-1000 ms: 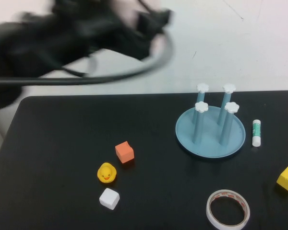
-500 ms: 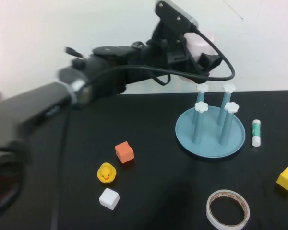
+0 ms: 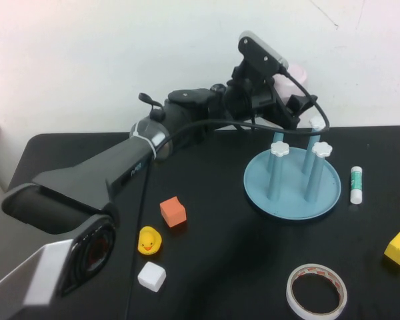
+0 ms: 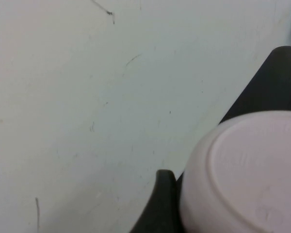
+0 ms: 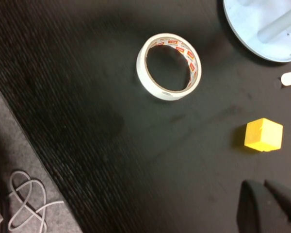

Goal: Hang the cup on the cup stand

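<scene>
My left gripper (image 3: 288,92) is shut on the pale pink cup (image 3: 295,71) and holds it in the air just above the back-left post of the cup stand (image 3: 292,190). The stand is a light-blue dish with blue posts and white flower caps. In the left wrist view the cup's round base (image 4: 247,174) fills the corner, with one black finger (image 4: 162,206) against its side. My right gripper (image 5: 270,206) is shut and empty, hovering over the black table near the yellow cube (image 5: 263,134). It is out of the high view.
On the black table are an orange cube (image 3: 173,211), a yellow duck (image 3: 147,241), a white cube (image 3: 152,276), a white tape ring (image 3: 316,291), a glue stick (image 3: 357,184) and the yellow cube (image 3: 399,248). The white wall stands close behind.
My left arm has swung in from the left with the cup and moved right and lower, to just above the stand's back posts.
</scene>
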`<act>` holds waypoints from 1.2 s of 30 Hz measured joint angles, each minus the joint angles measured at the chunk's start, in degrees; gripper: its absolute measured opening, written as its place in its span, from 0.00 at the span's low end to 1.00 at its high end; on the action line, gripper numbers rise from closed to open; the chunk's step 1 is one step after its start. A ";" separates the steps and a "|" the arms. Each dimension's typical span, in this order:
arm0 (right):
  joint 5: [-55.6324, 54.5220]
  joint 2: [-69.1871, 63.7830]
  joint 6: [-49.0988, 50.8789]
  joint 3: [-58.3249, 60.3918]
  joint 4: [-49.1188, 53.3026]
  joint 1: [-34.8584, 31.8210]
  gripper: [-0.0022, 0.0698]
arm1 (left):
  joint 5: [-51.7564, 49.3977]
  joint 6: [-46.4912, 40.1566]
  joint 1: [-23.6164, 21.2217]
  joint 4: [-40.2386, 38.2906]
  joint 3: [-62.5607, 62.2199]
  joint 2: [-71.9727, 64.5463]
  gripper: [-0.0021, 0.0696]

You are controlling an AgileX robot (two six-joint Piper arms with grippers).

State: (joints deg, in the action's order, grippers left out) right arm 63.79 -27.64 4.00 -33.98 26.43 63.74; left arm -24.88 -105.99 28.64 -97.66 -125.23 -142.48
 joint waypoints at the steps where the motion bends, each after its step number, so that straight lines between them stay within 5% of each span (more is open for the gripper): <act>1: 0.00 0.00 0.00 0.00 0.02 0.00 0.03 | 0.00 0.00 0.00 0.00 -0.11 -0.28 0.86; 24: -0.11 0.36 1.01 0.00 0.23 0.00 0.03 | 1.57 9.91 0.00 0.00 -0.50 -1.97 0.98; 29: -0.11 0.36 1.10 0.00 0.23 0.00 0.03 | 0.97 12.25 0.00 6.21 -0.50 1.93 0.74; 36: -0.59 0.36 1.23 0.00 0.23 0.00 0.03 | -6.97 32.42 0.00 39.76 -0.50 14.25 0.13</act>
State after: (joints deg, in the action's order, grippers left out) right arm 63.21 -27.28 5.23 -33.98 26.66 63.74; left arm -31.85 -73.57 28.64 -57.90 -125.73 -128.22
